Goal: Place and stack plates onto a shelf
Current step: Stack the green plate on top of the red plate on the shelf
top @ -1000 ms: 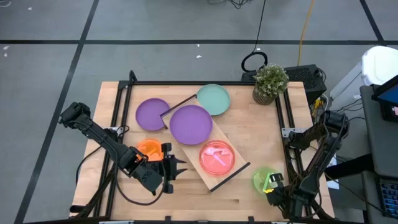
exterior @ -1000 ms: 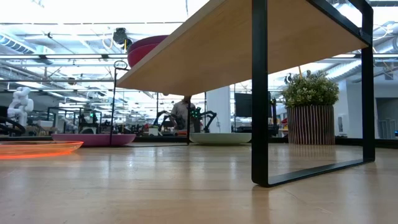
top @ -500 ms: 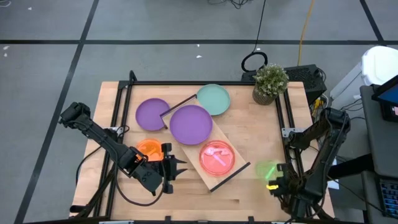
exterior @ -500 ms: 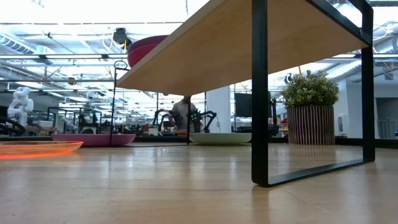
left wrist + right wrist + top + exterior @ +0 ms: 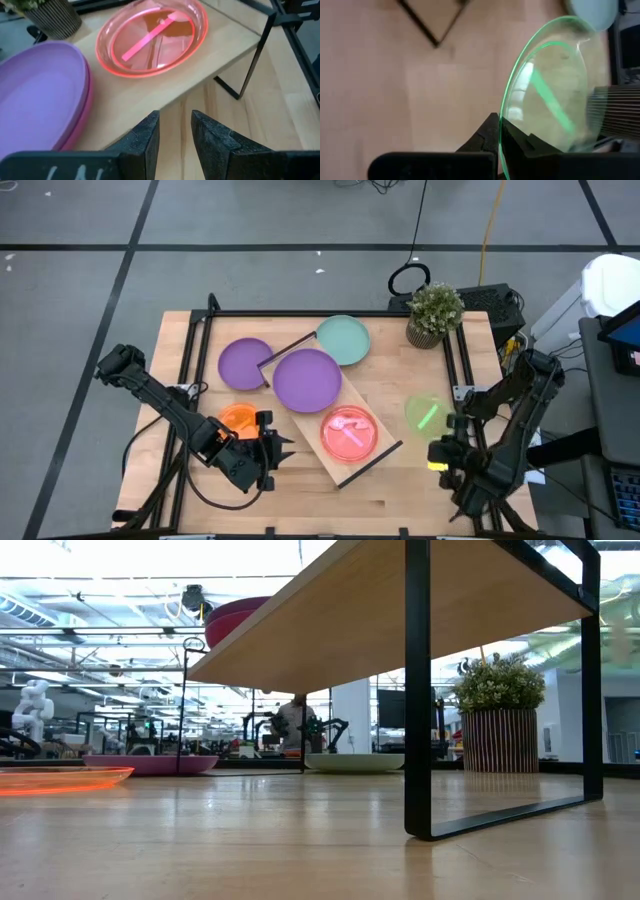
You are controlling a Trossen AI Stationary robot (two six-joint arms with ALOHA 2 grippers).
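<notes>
The shelf [image 5: 375,402] stands slantwise mid-table on its black frame [image 5: 418,690]. On it rest a purple plate over a magenta one [image 5: 307,378] [image 5: 40,95] and a translucent red plate [image 5: 349,432] [image 5: 152,37]. Another purple plate [image 5: 243,363], a teal plate [image 5: 345,338] and an orange plate [image 5: 238,416] lie flat on the table. My left gripper [image 5: 277,450] [image 5: 175,132] is open, raised high above the table at the shelf's near left side. My right gripper [image 5: 445,442] [image 5: 501,135] is shut on a translucent green plate [image 5: 424,412] to the right of the shelf. My right gripper pinches the green plate by its rim [image 5: 504,125], one finger [image 5: 490,132] on each face. The plate is lifted clear of the table and tilted, reaching from the fingers toward the table's far edge.
A potted plant [image 5: 434,313] [image 5: 497,725] stands at the table's far right corner. Bare tabletop [image 5: 400,490] lies near the front edge and between the shelf and the right frame rail [image 5: 463,395].
My right gripper has risen from the table's near right corner and moved toward the far edge with the green plate. The plate, which lay there on the table, is now lifted clear and tipped.
</notes>
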